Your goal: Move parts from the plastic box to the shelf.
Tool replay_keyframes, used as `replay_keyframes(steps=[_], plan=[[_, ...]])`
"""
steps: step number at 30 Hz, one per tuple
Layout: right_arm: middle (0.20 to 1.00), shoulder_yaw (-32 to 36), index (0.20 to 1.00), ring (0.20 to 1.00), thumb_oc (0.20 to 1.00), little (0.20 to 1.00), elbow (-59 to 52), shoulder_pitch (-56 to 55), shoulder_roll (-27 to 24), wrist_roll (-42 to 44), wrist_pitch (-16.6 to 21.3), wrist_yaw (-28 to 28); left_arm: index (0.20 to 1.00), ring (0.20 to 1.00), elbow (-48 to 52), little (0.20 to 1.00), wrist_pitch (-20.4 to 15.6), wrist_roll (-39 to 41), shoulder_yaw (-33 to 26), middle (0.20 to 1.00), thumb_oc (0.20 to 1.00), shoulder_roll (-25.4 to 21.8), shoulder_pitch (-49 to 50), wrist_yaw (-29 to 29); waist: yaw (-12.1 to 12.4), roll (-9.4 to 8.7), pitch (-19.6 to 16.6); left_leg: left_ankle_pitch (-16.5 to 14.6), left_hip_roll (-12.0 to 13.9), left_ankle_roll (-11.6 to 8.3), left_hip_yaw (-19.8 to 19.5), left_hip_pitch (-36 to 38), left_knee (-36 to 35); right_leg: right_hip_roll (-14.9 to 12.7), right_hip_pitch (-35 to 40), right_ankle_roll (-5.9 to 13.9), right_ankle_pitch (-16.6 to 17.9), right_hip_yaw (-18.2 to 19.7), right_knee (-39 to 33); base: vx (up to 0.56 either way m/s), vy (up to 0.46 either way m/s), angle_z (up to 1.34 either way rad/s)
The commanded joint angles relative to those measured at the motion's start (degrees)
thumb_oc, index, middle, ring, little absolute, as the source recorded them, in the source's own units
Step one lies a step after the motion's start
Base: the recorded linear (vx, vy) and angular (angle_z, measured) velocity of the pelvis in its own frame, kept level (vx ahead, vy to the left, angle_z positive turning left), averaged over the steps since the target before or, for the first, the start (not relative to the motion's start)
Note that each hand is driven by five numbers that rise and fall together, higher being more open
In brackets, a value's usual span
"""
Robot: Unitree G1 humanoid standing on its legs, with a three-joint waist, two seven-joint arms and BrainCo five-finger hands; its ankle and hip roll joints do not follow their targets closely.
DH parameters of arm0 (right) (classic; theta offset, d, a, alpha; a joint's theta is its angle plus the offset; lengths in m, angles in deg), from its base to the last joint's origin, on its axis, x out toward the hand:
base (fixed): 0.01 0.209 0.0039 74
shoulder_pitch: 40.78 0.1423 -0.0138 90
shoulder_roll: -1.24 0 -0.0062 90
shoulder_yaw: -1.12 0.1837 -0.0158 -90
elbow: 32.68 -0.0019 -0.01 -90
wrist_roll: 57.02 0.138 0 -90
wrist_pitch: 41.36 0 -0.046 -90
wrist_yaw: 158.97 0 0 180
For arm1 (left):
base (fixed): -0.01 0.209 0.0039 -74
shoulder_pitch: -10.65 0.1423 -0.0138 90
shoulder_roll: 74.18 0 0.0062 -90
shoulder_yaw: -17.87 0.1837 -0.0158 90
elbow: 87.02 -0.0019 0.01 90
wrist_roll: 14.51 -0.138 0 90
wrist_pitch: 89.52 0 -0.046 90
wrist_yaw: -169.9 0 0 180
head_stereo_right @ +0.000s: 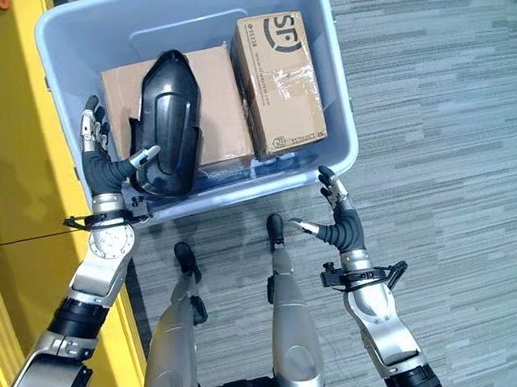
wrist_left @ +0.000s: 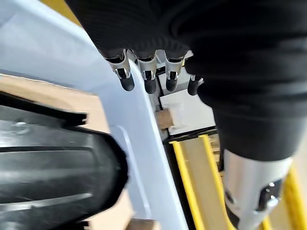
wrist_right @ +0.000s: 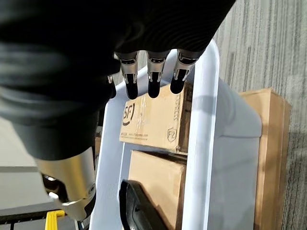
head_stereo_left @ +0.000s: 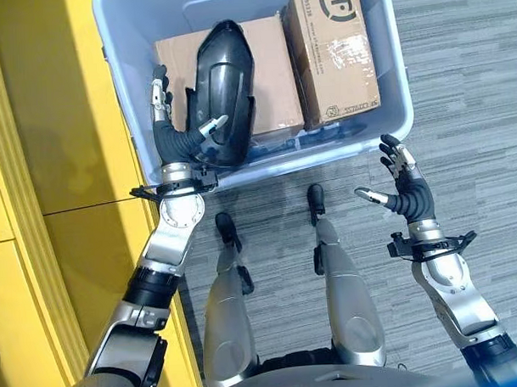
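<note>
So the black part (head_stereo_left: 224, 93) is lying on a cardboard box (head_stereo_left: 267, 74) in the blue plastic box (head_stereo_left: 375, 134). Our left hand (head_stereo_left: 176, 133) is above the near-left corner, fingers straight, thumb not touching the part. Our right hand (head_stereo_left: 404, 184) hangs open and empty over the grey carpet (head_stereo_left: 468, 110), just near the box's near-right corner.

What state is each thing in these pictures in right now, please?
Plastic box: open-topped, on the floor.
Black part: lying in the box on a cardboard carton.
Printed carton: closed, taped.
Left hand: open, above the box near the black part.
Right hand: open, empty, outside the box.
</note>
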Motion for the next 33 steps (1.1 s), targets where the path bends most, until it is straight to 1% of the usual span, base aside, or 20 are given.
replay_keyframes(steps=[1, 2, 6, 7, 8, 10, 11, 18, 27, 33], plan=[[1.0, 1.2, 1.0, 1.0, 1.0, 1.0, -3.1, -2.0, -1.0, 1.0, 3.7, 0.1, 1.0, 1.0, -1.8, 1.0, 0.1, -3.9, -2.3, 1.0, 1.0, -4.8, -1.6, -3.6, -0.8, -2.31, -2.0, -2.7, 2.5, -1.86, -3.8, -1.7, 6.6, -3.3, -0.1, 3.52, -5.5, -0.2, 7.2, 0.0, 0.0, 0.0], [1.0, 0.9, 1.0, 1.0, 1.0, 1.0, -3.2, -1.8, -1.0, 1.3, 3.9, -0.1, 1.0, 1.0, -4.6, 1.0, 0.7, -4.8, -2.1, 1.0, 1.0, -5.6, -3.4, -4.3, -1.1, -2.53, -1.7, -2.7, 2.5, -1.85, -3.8, -2.2, 6.9, -3.1, -0.6, 3.51, -5.4, -0.1, 7.4, 0.0, 0.0, 0.0], [1.0, 0.2, 1.0, 1.0, 1.0, 1.0, -3.0, -1.9, -1.1, 1.8, 4.5, 0.1, 1.0, 1.0, -8.4, 1.0, 0.9, -4.7, -2.1, 1.0, 1.0, -6.3, -5.7, -6.0, -1.5, -2.89, -1.4, -2.5, 2.6, -1.89, -3.7, -2.8, 7.1, -3.0, -1.1, 3.57, -5.4, -0.1, 7.5, 0.02, 0.005, 0.0], [1.0, 0.1, 1.0, 1.0, 1.0, 1.0, -3.0, -2.1, -1.4, 2.0, 4.8, 0.1, 1.0, 1.0, -10.2, 1.0, 1.1, -4.8, -2.4, 1.0, 1.0, -6.9, -6.4, -7.0, -1.6, -2.87, -1.5, -4.0, 2.7, -2.25, -4.0, -2.3, 7.0, -2.7, -0.7, 3.86, -6.6, -0.2, 7.6, 0.0, 0.0, 0.0], [1.0, 0.1, 1.0, 1.0, 1.0, 1.0, -3.1, -2.0, -1.4, 2.0, 4.8, 0.1, 1.0, 1.0, -10.2, 1.0, 1.0, -4.8, -2.4, 1.0, 1.0, -6.9, -6.6, -7.0, -1.7, -3.11, -1.2, -2.5, 2.6, -1.9, -3.8, -3.1, 7.1, -2.8, -1.4, 3.56, -5.3, -0.1, 7.5, 0.0, 0.0, 0.0], [1.0, -0.1, 1.0, 1.0, 1.0, 1.0, -3.1, -2.2, -1.5, 2.2, 5.0, 0.2, 1.0, 1.0, -12.1, 1.0, 1.3, -4.8, -2.5, 1.0, 1.0, -7.6, -7.0, -7.6, -1.8, -3.3, -1.1, -2.6, 2.7, -1.9, -3.9, -3.4, 7.3, -2.7, -1.8, 3.51, -5.4, -0.1, 7.7, 0.02, 0.0, -0.02], [1.0, -0.2, 1.0, 1.0, 1.0, 1.0, -3.0, -2.3, -1.5, 2.3, 5.1, 0.2, 1.0, 1.0, -12.7, 1.0, 1.4, -4.8, -2.6, 1.0, 1.0, -7.9, -7.2, -7.9, -1.8, -3.15, -1.3, -4.1, 2.9, -2.24, -4.2, -2.9, 7.4, -2.6, -1.2, 3.79, -6.8, -0.2, 7.9, 0.1, 0.01, -0.02], [1.0, -0.7, 1.0, 1.0, 1.0, 1.0, -3.2, -2.3, -2.4, 2.4, 5.8, 0.7, 1.0, 1.0, -15.1, 1.0, 1.3, -3.4, -4.6, 1.0, 1.0, -9.4, -8.1, -10.8, -1.9, -3.6, -1.0, -4.3, 2.9, -2.22, -4.4, -3.8, 7.7, -2.4, -1.9, 3.85, -6.9, -0.3, 8.2, 0.01, 0.002, 0.0], [1.0, -1.2, 1.0, 1.0, 1.0, 1.0, -3.2, -2.2, -2.8, 2.3, 5.8, 0.7, 1.0, 1.0, -17.0, 1.0, 1.8, -3.3, -4.3, 1.0, 1.0, -10.2, -8.8, -11.2, -1.8, -3.94, -0.8, -4.4, 2.9, -2.15, -4.7, -4.8, 8.0, -2.4, -2.5, 3.85, -6.9, -0.5, 8.3, 0.0, 0.0, 0.0], [1.0, -1.7, 1.0, 1.0, 1.0, 1.0, -3.9, -2.2, -3.5, 1.8, 5.9, 0.7, 1.0, 1.0, -23.0, 1.0, 3.0, -3.1, 0.0, 1.0, 1.0, -10.6, -12.6, -8.7, -2.4, -3.94, -0.4, -4.4, 2.7, -2.02, -4.6, -5.5, 8.2, -2.2, -3.7, 3.87, -6.8, -0.1, 8.7, 0.0, 0.0, 0.0]])
